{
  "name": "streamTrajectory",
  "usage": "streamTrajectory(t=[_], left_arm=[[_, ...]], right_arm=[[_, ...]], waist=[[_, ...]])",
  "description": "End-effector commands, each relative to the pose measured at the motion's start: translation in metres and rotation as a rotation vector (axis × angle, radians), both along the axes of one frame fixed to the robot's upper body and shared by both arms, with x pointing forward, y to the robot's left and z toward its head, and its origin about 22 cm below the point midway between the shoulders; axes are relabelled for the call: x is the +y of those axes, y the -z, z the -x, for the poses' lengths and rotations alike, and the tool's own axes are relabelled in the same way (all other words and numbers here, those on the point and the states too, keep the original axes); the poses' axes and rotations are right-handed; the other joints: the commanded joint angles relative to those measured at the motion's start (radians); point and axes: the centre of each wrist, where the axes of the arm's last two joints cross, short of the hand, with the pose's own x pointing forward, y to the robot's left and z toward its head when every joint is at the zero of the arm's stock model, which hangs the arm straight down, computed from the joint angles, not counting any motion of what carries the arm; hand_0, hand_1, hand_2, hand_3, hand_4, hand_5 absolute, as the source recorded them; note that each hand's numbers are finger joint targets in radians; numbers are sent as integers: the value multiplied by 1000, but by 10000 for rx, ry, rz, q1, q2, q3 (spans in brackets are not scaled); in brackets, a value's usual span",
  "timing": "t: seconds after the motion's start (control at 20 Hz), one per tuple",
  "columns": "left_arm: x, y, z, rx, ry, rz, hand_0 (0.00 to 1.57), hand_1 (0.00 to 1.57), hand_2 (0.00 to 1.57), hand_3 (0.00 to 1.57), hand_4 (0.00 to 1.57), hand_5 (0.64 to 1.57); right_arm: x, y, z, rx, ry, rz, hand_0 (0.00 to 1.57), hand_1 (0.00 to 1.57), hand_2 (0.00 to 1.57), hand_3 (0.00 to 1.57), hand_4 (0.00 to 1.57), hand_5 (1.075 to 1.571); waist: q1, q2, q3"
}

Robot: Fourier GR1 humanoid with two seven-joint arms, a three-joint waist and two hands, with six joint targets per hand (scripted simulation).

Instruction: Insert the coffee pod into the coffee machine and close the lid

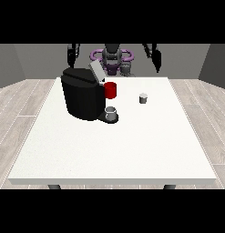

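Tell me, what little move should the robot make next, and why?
Probably lower the hand at the view's right toward the coffee pod. The pod stands alone on the table, both hands are raised behind it, and the coffee machine has its lid up.

Light: even, diffuse, moderately bright; no clear source.
Large white table top [114, 145]: flat matte, no glare.
Shadows: almost none; faint darkening under the boxy black coffee machine [82, 93].
Focus: soft throughout; small things blurred.
Edges: no visible distortion.

White table [132, 150], red pod holder on machine, grey wood floor [23, 104], grey walls [36, 59]
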Motion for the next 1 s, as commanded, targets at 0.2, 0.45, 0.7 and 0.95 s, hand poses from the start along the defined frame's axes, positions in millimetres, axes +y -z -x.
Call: streamTrajectory(t=[0.2, 0.45, 0.7, 0.95], left_arm=[[18, -4, 1, -899, 1994, -2286, 0, 0, 0, 0, 0, 1571], [19, -17, -8, -893, 2912, -4222, 0, 0, 0, 0, 0, 1571], [59, -26, -36, -235, 2532, -5228, 0, 0, 0, 0, 0, 1571], [82, -72, -78, 126, 1955, -6107, 0, 0, 0, 0, 0, 1571]], right_arm=[[-4, 11, -1, 253, 397, -366, 0, 0, 0, 0, 0, 1571], [-5, 8, -8, -493, 1908, 889, 0, 0, 0, 0, 0, 1571], [13, -1, -12, -817, 1357, 1070, 0, 0, 0, 0, 0, 1571], [48, -11, -20, -1390, 647, 949, 0, 0, 0, 0, 0, 1571]], waist=[[-289, 132, 41], [-499, 302, 41], [-1148, 875, 38], [-1804, 1572, 39]])
